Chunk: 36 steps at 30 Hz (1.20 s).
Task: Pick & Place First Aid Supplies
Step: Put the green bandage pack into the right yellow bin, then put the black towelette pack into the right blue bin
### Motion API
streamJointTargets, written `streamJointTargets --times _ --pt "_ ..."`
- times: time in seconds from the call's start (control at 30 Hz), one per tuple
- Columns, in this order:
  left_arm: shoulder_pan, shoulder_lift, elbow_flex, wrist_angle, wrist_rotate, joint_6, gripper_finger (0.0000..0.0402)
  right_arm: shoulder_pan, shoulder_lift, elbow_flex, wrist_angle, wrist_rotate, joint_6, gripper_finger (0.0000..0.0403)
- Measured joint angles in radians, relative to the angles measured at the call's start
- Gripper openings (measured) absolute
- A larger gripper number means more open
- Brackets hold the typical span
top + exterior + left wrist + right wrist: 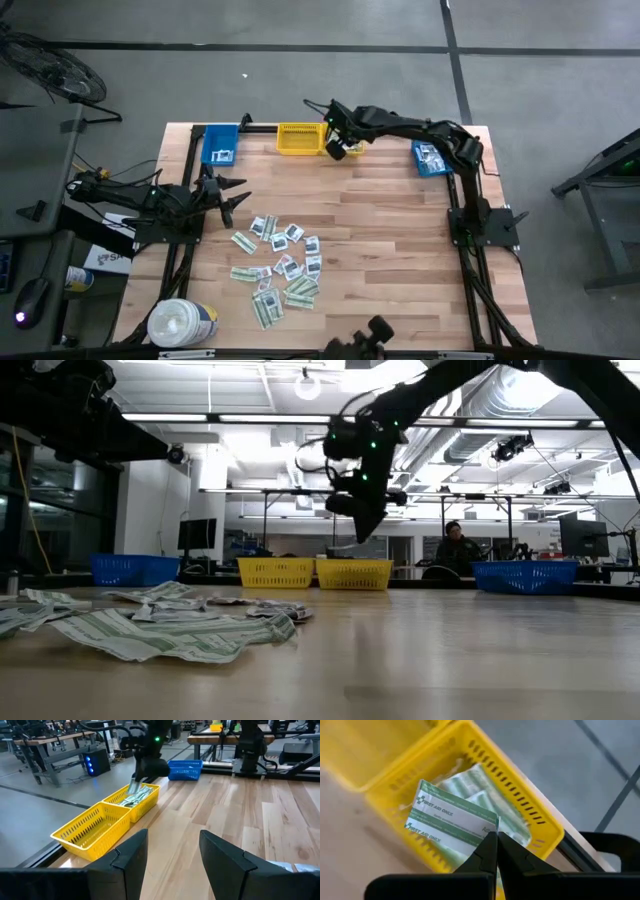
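Many first aid packets [280,265], green-white strips and small white squares, lie in a loose pile on the near left of the table [170,622]. My right gripper [496,842] is over the right-hand yellow bin [520,810] at the far edge and is shut on a green-white strip packet [452,822]. That bin holds more green strips [140,795]. My left gripper [172,852] is open and empty at the table's left [232,197], just beyond the pile. My right gripper pinches one green-white strip packet between its two fingertips at one end [487,829]. The fingers come from above, pointing down [360,510]. The packet reaches out past the fingertips and hangs over the strips in the yellow bin [134,787].
A second yellow bin [298,138] stands beside the first. Blue bins stand at the far left [220,145] and far right [432,158], each holding small packets. A big white round tub [183,322] lies at the near left corner. Bare wood [400,250] fills the middle and right.
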Motion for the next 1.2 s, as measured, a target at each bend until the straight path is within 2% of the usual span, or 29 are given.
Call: streamJointTargets --times 0.37,0.7,0.8,1.0,1.2 --pt "0.0 0.0 0.0 -0.002 0.0 0.002 0.0177 -0.079 0.031 0.002 -0.002 -0.114 0.06 0.0013" --pt "0.0 0.0 0.0 -0.002 0.0 0.003 0.0177 -0.079 0.028 0.002 0.001 -0.142 0.05 0.0121" --pt "0.0 0.0 0.0 -0.002 0.0 0.003 0.0177 -0.078 0.007 0.003 0.001 -0.142 0.019 0.0142" --pt "0.0 0.0 0.0 -0.003 -0.001 0.004 0.0177 -0.042 -0.081 0.005 0.006 -0.151 -0.056 0.0151" --pt "0.0 0.0 0.0 -0.006 -0.003 0.004 0.0177 0.076 -0.12 0.006 0.002 -0.256 -0.17 0.0151"
